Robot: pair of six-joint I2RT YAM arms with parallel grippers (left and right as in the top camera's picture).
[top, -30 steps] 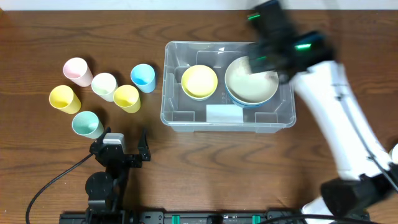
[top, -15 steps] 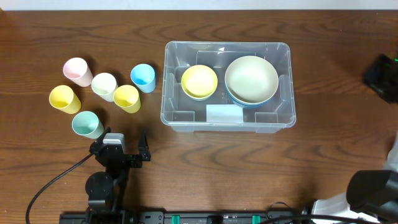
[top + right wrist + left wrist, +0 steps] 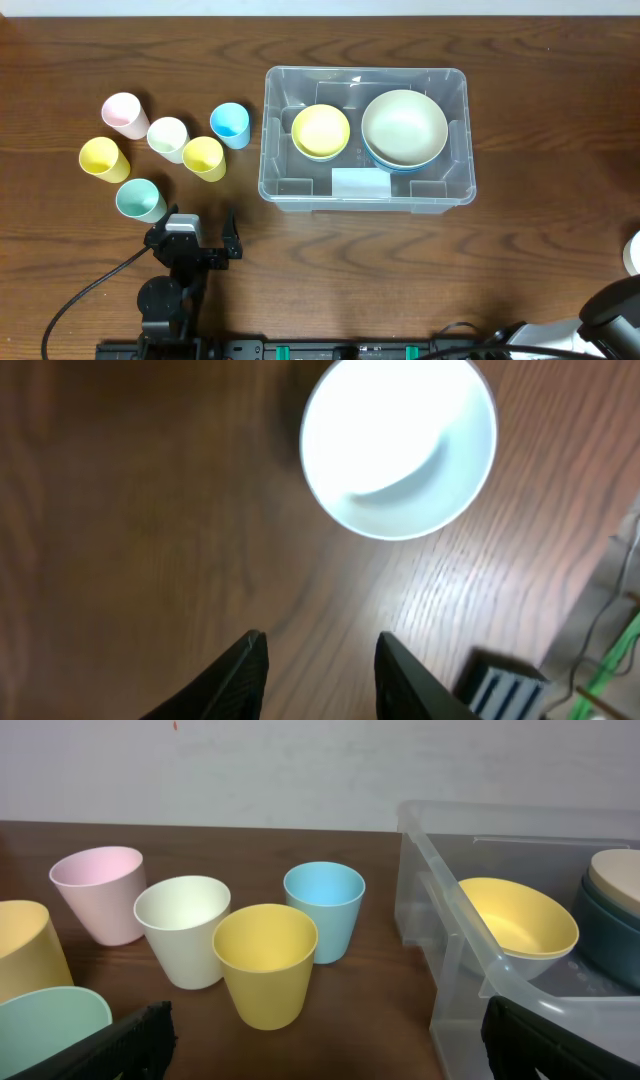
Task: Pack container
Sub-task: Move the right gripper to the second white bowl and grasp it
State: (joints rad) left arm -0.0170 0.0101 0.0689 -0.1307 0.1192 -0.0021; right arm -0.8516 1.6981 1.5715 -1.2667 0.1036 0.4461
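The clear plastic container (image 3: 280,185) stands mid-table with a white label (image 3: 360,183) on its base. It holds a yellow bowl (image 3: 320,130) and a cream bowl (image 3: 404,126) stacked on a blue one. It also shows at the right of the left wrist view (image 3: 440,920). My left gripper (image 3: 200,222) is open and empty at the front left, facing the cups. In the right wrist view my right gripper (image 3: 325,670) is open and empty above bare table, just short of a white bowl (image 3: 400,445). That bowl shows at the overhead's right edge (image 3: 633,252).
Several cups stand left of the container: pink (image 3: 122,113), white (image 3: 167,137), blue (image 3: 229,123), yellow (image 3: 203,156), a second yellow (image 3: 102,158) and teal (image 3: 139,200). Part of the right arm (image 3: 612,312) shows at the bottom right corner.
My right arm has left the container, swung to the right and out of the overhead view. The cream bowl stays in the container. The left arm has not moved.
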